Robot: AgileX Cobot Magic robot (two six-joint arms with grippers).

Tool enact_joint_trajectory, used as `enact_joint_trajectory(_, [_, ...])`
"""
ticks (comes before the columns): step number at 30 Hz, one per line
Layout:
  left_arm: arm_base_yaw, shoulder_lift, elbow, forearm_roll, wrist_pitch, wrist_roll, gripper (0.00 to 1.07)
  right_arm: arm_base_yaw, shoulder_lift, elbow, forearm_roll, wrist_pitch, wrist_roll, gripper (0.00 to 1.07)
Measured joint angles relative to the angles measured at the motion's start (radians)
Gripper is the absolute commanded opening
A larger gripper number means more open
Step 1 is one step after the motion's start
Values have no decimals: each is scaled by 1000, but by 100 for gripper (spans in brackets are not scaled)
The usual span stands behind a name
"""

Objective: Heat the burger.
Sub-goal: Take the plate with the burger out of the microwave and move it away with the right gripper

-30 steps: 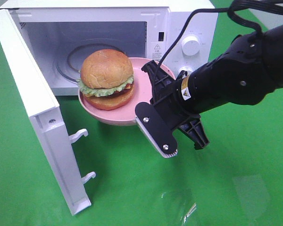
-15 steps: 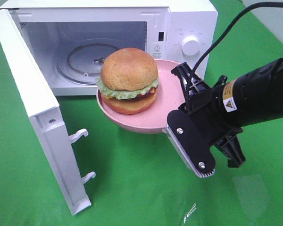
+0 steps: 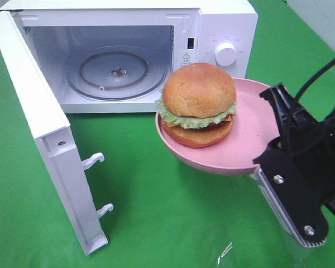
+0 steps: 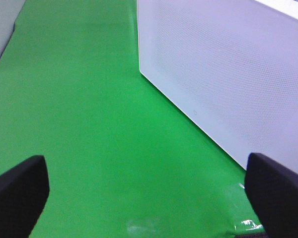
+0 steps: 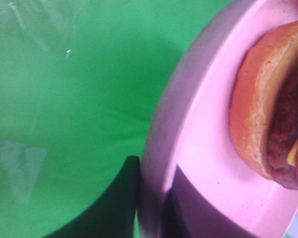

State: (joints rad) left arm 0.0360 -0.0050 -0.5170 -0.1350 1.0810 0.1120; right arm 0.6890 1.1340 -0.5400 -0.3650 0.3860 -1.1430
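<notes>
The right gripper (image 3: 268,153) has its fingers pinched together on the rim of the pink plate (image 3: 251,120), one finger (image 5: 121,198) under the edge and the other over it, and holds the plate in the air above the green cloth (image 3: 156,223). The burger (image 3: 198,103) sits on that plate toward the side away from the gripper, bun dome up, lettuce frill showing round its middle; plate and burger hang just in front of the control panel with its white dial (image 3: 225,53), outside the cavity. The white microwave (image 3: 223,17) stands with its door (image 3: 44,139) swung wide, the glass turntable (image 3: 116,71) bare inside. The left gripper (image 4: 149,191) has its fingers (image 4: 17,191) spread wide apart over the cloth, beside the door's outer face, holding nothing.
</notes>
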Motion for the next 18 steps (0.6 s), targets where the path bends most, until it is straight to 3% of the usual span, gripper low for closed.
enact_joint_trajectory(18, [0, 0, 0, 0, 0, 0, 100, 0, -362, 98, -64, 294, 210, 0])
